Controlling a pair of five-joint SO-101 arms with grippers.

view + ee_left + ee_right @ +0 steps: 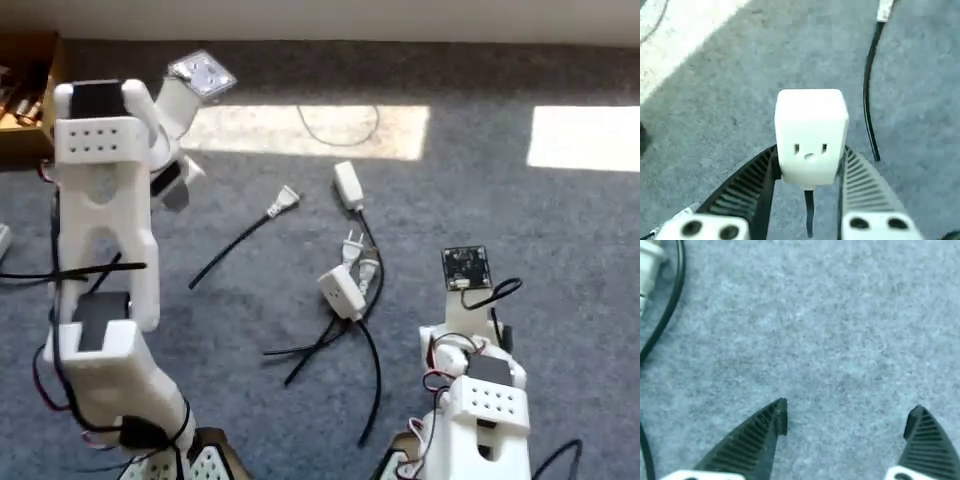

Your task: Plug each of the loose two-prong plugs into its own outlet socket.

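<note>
The right gripper [846, 421] hangs fully open over the grey carpet [840, 330], holding nothing. The left gripper [810, 152] is clamped on a white outlet socket [811, 125], slotted face toward its camera. Farther out on the carpet lie a second socket block [340, 292], a two-prong plug [352, 245] just beside it, a cabled plug [283, 203], then a third white block [348, 185].

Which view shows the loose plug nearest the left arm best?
The high view: the plug lies whole, with prongs and cable. The left wrist view cuts it at the edge; the right wrist view faces carpet.
</note>
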